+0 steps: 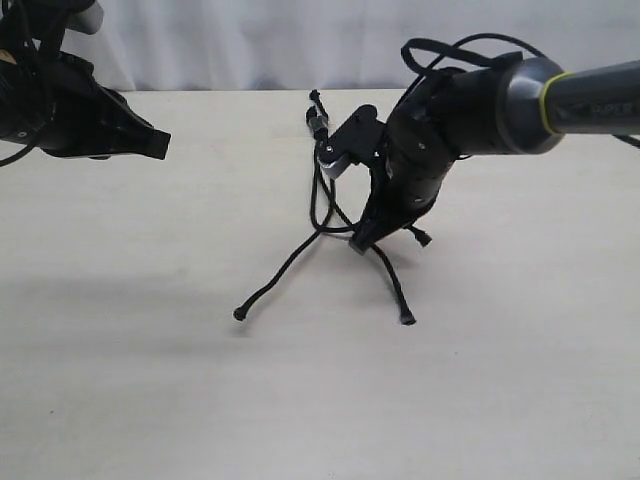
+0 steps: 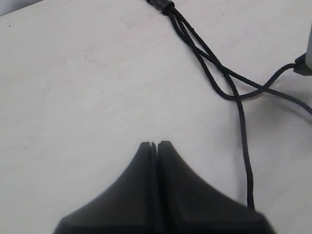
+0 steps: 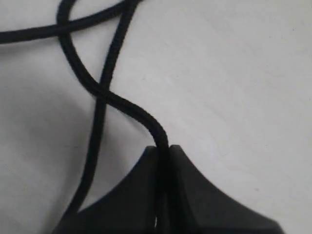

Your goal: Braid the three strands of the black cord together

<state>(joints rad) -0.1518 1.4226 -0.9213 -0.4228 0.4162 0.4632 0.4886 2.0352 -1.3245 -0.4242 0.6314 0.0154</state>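
Nearest on the pale table point(image 1: 120, 380) lie two knobby tips of the three strands point(image 2: 243, 141), splayed well apart, while the third tip sits just beside the right gripper point(image 3: 163, 148). That gripper is pinched down on one strand, which runs straight between its tips. Farther back, the strands cross loosely once or twice and run up into the bound end point(image 2: 163, 5) of the black cord point(image 1: 318, 122) on the table's far side. The left gripper point(image 2: 155, 144) hangs off to the side with its tips pressed together and nothing between them. The rope looks light and limp (it droops into curves wherever it is unsupported), so it should slide and kink easily. A hold partway along a strand, with the bound end kept anchored, seems likelier to control a crossing than a hold at the tip.
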